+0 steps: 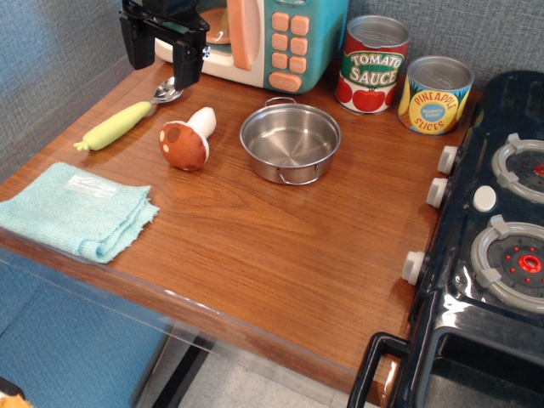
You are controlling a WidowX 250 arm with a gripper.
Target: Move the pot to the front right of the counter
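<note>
Step in hand: approach. My gripper (161, 53) hangs jaws spread, empty, at back left. The pot (290, 141) sits mid-counter (280, 246) (near the mushroom (188, 140)). Next: reach over, pinch its rim.

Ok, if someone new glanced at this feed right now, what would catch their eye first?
Probably the shiny steel pot, empty, in the middle of the wooden counter, with the bright tomato sauce can and pineapple can behind it. To its left lies a toy mushroom. The black gripper hangs open at the back left, above a spoon with a green handle.
</note>
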